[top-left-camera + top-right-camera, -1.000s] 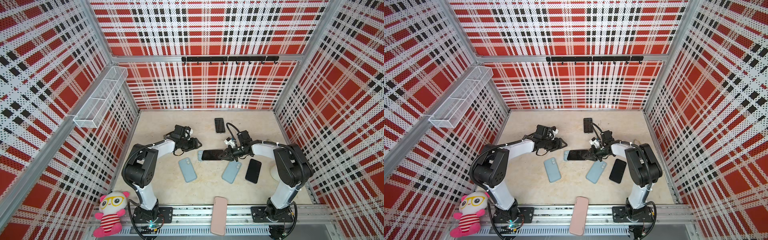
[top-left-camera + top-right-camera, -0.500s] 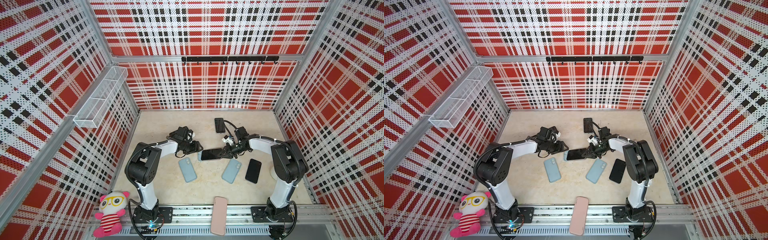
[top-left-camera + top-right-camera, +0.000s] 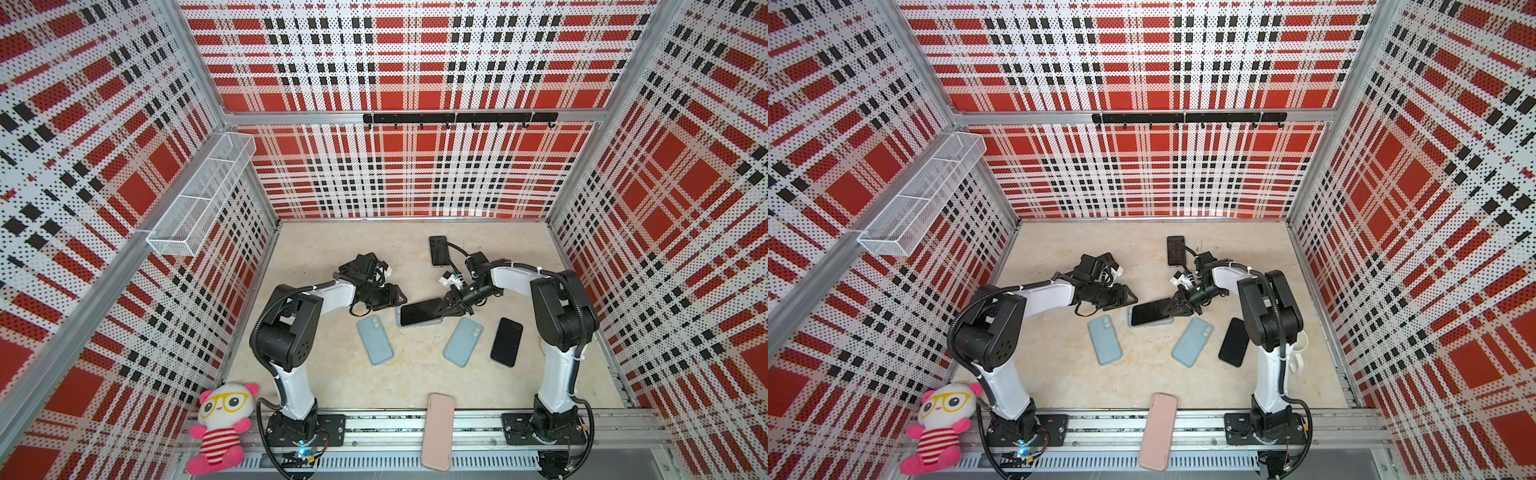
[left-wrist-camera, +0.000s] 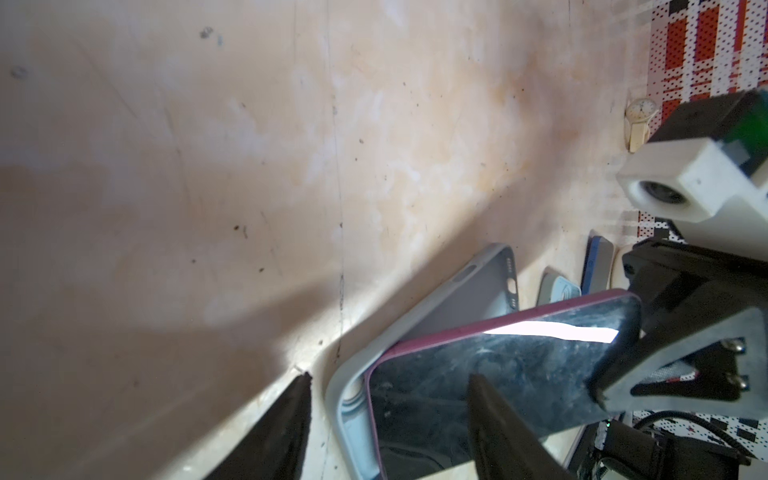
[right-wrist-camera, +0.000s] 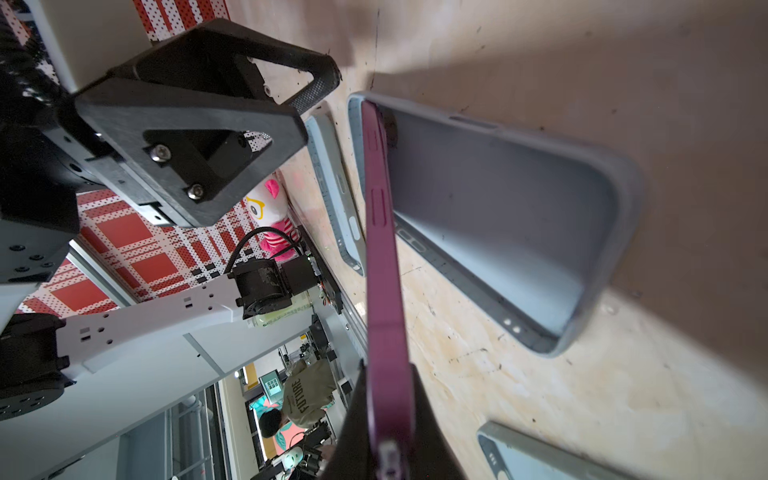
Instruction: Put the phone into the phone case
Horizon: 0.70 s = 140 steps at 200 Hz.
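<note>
Right wrist view: my right end effector is clamped on one end of the phone. The phone leans tilted, its far end inside the case on the table. It isn't seated yet; lowering and pressing it flat remain. My left end effector hovers, jaws apart, at the case's corner.

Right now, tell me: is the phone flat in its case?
No, the phone tilts up from the case, its raised end in the right gripper.

The right gripper clamps the dark phone by one end, over a pale blue phone case; the left gripper sits just beside it.
</note>
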Tool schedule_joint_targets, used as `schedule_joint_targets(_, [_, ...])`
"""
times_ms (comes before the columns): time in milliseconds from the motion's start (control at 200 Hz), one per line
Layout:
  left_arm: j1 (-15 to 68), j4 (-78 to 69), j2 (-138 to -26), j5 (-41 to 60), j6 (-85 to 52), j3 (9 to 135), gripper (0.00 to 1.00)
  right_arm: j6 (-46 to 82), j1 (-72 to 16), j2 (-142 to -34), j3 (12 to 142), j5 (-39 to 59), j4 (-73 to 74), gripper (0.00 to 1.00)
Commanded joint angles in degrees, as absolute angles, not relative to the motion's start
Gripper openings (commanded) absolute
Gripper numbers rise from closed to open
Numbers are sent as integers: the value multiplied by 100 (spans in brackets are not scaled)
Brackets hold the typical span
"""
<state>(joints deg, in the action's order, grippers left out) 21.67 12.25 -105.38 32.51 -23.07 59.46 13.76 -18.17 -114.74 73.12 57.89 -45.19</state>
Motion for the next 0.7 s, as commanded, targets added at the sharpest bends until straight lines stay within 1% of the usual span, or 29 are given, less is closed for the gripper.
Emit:
schedule_joint_targets(0, [2089, 1394, -10541, 3390, -1995, 6042, 62, 1104, -1780, -11721, 7380, 5366, -5013, 0])
schedule_joint_targets(185, [2130, 1605, -10446, 3468, -1821, 6019, 62, 981, -1771, -11927, 7590, 5414, -5108, 0])
schedule_joint_targets(381, [2253, 1404, -10378, 3507, -2067, 5797, 62, 798, -1758, -12187, 7859, 5441, -5259, 0])
schedule_joint_targets(696, [2364, 1168, -10580, 3656, -2319, 5878, 60, 805, -1758, -12375, 8083, 5379, -5217, 0])
